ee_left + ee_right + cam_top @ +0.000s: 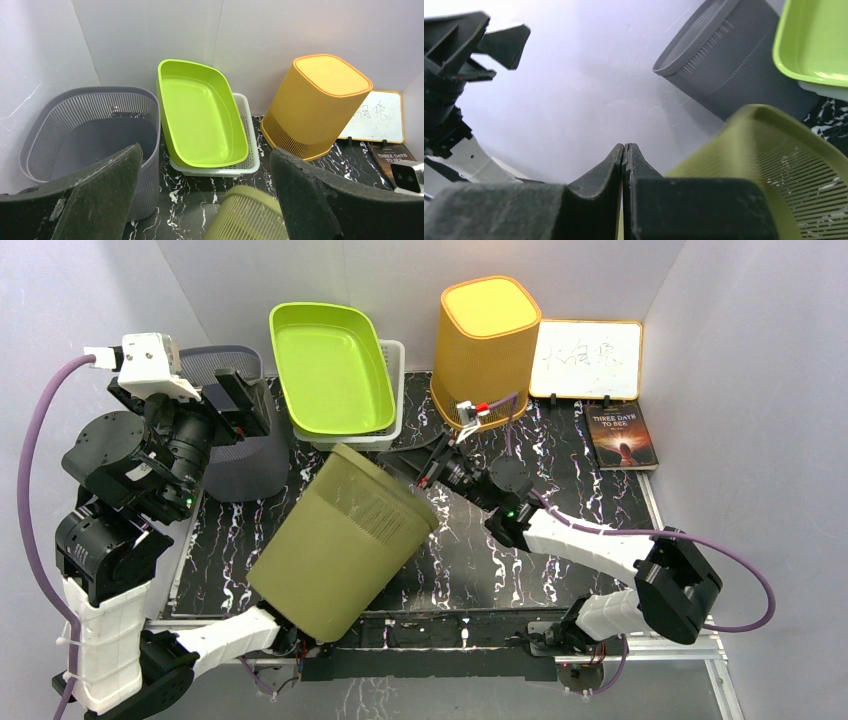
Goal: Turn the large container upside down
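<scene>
The olive slatted basket (340,550) hangs tilted over the middle of the counter (470,560). Its open mouth faces up and away toward the back right, and its solid base points down toward the arm bases. It is part-way over, not yet inverted.

It looks like thin moulded plastic, so I judge it light, fairly stiff at the rolled rim and springier along the ribbed walls. The smooth surface could slip in a narrow grip. The rim is the sensible place to hold it, since the walls are too broad to span.

The right pincer (425,472) meets the basket at its upper rim. In the wrist view its fingers (609,170) are pressed together with only a sliver of green between them, so it appears clamped on the rim wall.

The left pincer (205,150) is spread wide and holds nothing. It is raised at the left above the grey basket (245,455), with the olive basket below and ahead of it, apart.
</scene>
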You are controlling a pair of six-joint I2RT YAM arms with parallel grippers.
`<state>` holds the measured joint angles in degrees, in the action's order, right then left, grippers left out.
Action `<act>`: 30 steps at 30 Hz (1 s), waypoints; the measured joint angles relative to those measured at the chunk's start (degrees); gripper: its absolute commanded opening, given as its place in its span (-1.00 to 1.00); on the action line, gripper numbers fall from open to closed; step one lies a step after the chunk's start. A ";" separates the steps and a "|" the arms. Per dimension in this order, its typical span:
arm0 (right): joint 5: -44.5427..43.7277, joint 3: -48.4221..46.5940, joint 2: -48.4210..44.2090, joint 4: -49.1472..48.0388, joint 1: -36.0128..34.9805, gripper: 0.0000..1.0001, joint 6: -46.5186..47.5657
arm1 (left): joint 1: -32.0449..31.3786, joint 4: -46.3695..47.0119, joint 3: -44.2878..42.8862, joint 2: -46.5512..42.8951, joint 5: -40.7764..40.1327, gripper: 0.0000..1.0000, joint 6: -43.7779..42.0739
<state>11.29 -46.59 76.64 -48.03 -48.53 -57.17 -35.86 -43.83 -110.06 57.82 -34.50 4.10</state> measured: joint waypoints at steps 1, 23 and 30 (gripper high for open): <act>0.52 1.27 0.00 -1.31 1.29 -1.00 -1.11 | 0.00 -0.04 0.00 0.00 0.02 0.97 0.00; 6.27 -21.62 0.37 44.85 14.23 0.41 43.17 | 0.00 -0.44 3.32 -0.66 0.02 0.97 0.46; 28.79 -27.10 15.72 56.65 26.32 0.25 51.10 | 0.00 -0.55 4.46 -1.27 -0.11 0.97 0.61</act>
<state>40.07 -73.69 92.36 8.62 -22.22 -6.07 -35.86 -44.38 -105.60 56.55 -34.61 4.71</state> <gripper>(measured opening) 0.612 0.983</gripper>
